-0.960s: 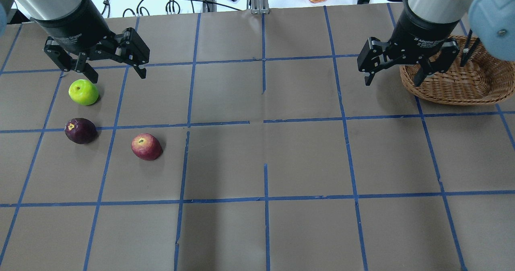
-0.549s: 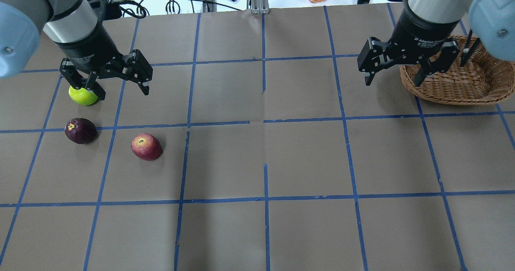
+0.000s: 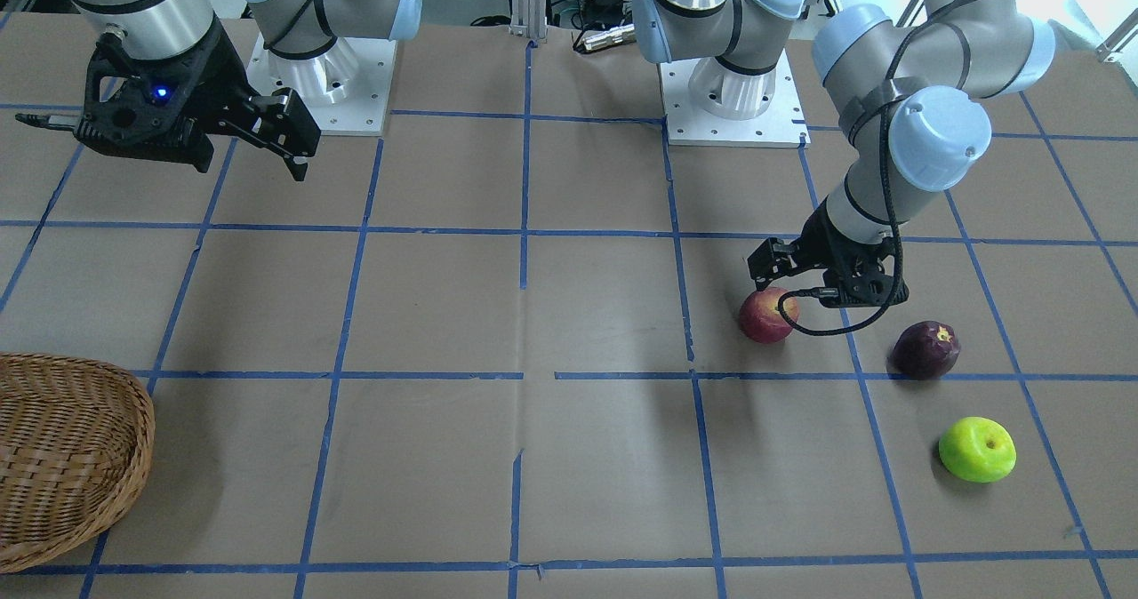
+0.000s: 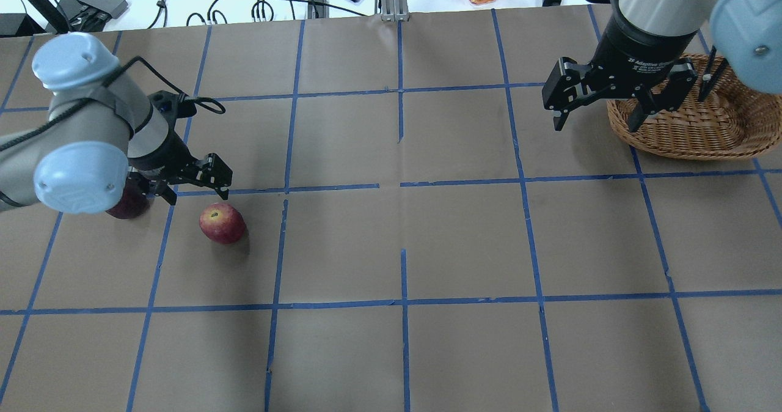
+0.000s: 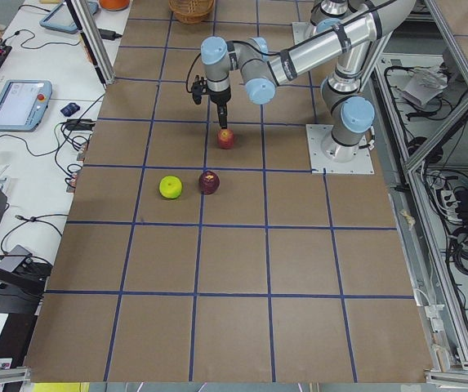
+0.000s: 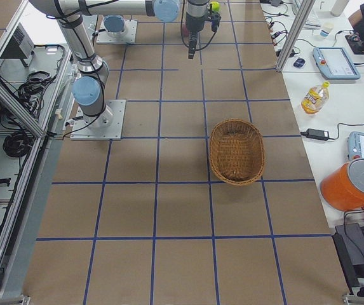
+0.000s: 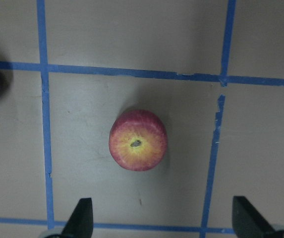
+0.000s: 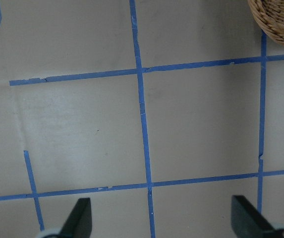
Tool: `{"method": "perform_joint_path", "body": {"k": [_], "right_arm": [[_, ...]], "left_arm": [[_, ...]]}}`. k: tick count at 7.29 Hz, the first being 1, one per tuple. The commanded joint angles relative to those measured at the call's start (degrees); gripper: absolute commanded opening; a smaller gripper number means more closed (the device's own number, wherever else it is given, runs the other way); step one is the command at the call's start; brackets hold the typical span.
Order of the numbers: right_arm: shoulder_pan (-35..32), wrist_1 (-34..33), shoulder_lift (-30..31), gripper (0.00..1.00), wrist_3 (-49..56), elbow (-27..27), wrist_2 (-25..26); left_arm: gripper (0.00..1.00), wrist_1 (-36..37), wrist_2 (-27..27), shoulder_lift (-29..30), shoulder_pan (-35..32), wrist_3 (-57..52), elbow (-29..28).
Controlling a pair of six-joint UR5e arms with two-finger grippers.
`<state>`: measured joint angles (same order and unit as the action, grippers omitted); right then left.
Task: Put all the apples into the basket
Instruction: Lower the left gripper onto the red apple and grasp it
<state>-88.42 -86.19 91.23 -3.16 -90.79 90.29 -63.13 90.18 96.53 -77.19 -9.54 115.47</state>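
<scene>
- Your left gripper (image 4: 199, 193) hangs fingers-down, jaws spread wide and empty, just beside the red apple (image 7: 138, 141). The apple sits ahead of the fingertips, not between them, so I judge this an alignment for a top grasp.
- The gripper's height over the apple is hard to judge from these views.
- The maroon apple (image 3: 925, 349) and the green apple (image 3: 977, 449) lie loose on the table (image 4: 464, 247) on the same side, apart from each other.
- Your right gripper (image 4: 595, 125) hovers open and empty high above the table, well away from the basket (image 4: 702, 140). The basket holds no apple and sits well apart from all three, so a long carry is likely.
</scene>
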Motion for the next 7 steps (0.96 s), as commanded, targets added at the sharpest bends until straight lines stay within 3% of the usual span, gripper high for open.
{"method": "perform_joint_path", "body": {"k": [1, 3, 4, 5, 6, 7], "right_arm": [[0.00, -0.03, 0.00, 1.00, 0.00, 0.00, -0.02], [0.00, -0.03, 0.00, 1.00, 0.09, -0.09, -0.02], [0.00, -0.03, 0.00, 1.00, 0.00, -0.09, -0.11], [0.00, -0.03, 0.00, 1.00, 0.09, -0.09, -0.11], [0.00, -0.03, 0.00, 1.00, 0.09, -0.09, -0.20], [0.00, -0.03, 0.00, 1.00, 0.09, -0.09, -0.29]], "left_arm": [[1.00, 5.03, -0.26, 3.82, 0.29, -0.65, 3.01], [1.00, 9.93, -0.18, 7.77, 0.29, -1.00, 3.71], [0.87, 10.13, -0.18, 9.62, 0.29, -0.57, 3.80], [0.32, 10.31, -0.26, 9.90, 0.20, -0.22, 3.80], [0.00, 9.70, -0.35, 8.51, -0.58, 0.05, 3.19], [0.00, 8.91, -2.61, 7.28, -1.28, 3.44, 2.05]]}}
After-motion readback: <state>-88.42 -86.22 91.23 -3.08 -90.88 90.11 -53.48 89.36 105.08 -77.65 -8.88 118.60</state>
